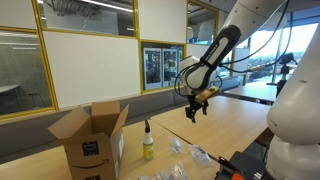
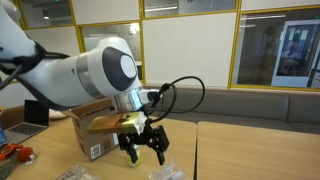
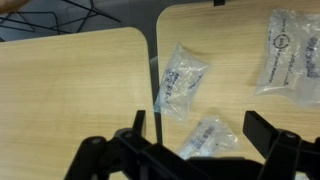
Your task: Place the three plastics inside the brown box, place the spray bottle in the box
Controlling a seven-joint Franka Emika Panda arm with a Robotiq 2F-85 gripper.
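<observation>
Wrist view showed the gripper wide open, empty. It needed a straight drop onto the centre-frame bag, pinching its middle.

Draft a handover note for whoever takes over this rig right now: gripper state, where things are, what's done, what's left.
Gripper open and empty, hovering above the table.
Three plastics lie on the table below it, none boxed.
Brown box stands with flaps open; spray bottle upright beside it.
Done: nothing boxed yet. Left: all three plastics, then the bottle.
</observation>
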